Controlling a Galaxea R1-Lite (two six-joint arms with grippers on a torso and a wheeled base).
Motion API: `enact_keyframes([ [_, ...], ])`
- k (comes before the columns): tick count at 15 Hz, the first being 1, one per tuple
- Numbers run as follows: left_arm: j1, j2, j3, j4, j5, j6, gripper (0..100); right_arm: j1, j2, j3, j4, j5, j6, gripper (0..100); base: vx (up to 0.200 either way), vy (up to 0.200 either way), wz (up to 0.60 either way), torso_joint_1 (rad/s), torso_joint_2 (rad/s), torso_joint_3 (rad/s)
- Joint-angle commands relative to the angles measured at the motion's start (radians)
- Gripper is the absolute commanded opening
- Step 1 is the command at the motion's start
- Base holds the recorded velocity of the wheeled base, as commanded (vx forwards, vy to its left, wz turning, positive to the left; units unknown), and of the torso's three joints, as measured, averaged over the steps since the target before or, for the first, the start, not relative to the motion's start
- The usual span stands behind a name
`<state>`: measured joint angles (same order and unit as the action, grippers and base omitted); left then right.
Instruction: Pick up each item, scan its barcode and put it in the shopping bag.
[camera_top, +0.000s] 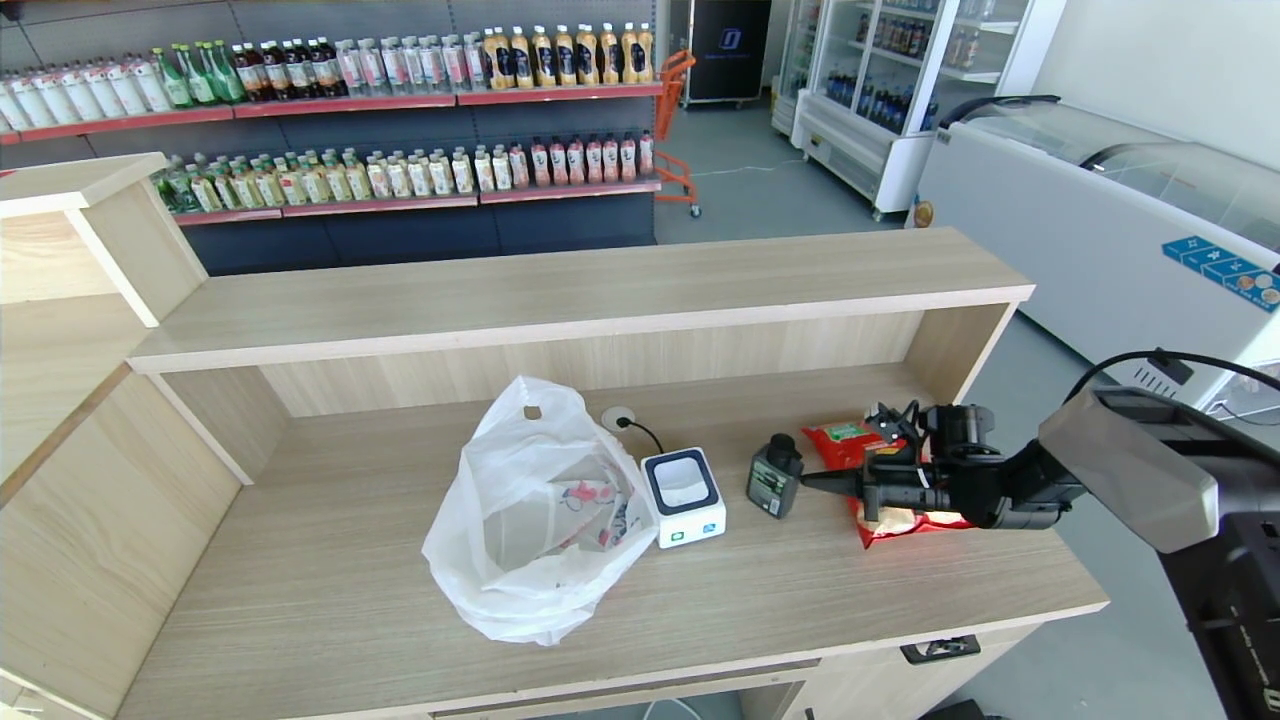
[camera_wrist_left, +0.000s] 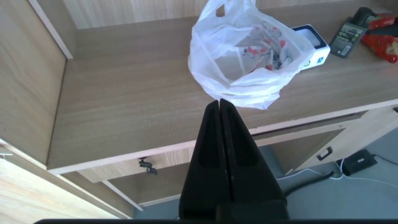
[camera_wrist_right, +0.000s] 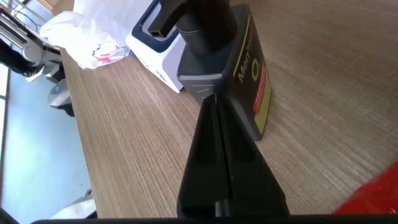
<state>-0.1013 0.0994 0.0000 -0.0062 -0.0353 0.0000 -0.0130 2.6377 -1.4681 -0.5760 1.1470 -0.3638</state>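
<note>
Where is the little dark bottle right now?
In the head view, the bottle is on the right side of the counter, between the white scanner and the red snack bag, close to the right end effector.

Head overhead, wrists lower, all sharing scanner (camera_top: 683, 497)

a shop: drink shelves (camera_top: 400, 90), fridges (camera_top: 880, 90), checkout counter (camera_top: 600, 600) with scanner (camera_top: 683, 495).

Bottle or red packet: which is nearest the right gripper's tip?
The dark bottle, standing beside the scanner; the right gripper points straight at it, close up. The red packet lies flat beneath the arm.
</note>
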Motion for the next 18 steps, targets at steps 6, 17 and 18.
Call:
enact_keyframes([
  [6, 0.000, 0.000, 0.000, -0.001, 0.000, 0.000, 0, -0.019, -0.105, 0.069, -0.010, 0.000, -0.015, 0, 0.000, 0.000, 0.00, 0.000, 0.00, 0.000],
  [17, 0.000, 0.000, 0.000, 0.000, 0.000, 0.000, 0, -0.039, -0.174, 0.143, -0.004, -0.121, -0.079, 100, 0.000, 0.000, 0.00, 0.000, 0.00, 0.000],
  [18, 0.000, 0.000, 0.000, 0.000, 0.000, 0.000, 0, -0.047, -0.174, 0.143, -0.005, -0.121, -0.072, 100, 0.000, 0.000, 0.00, 0.000, 0.00, 0.000],
])
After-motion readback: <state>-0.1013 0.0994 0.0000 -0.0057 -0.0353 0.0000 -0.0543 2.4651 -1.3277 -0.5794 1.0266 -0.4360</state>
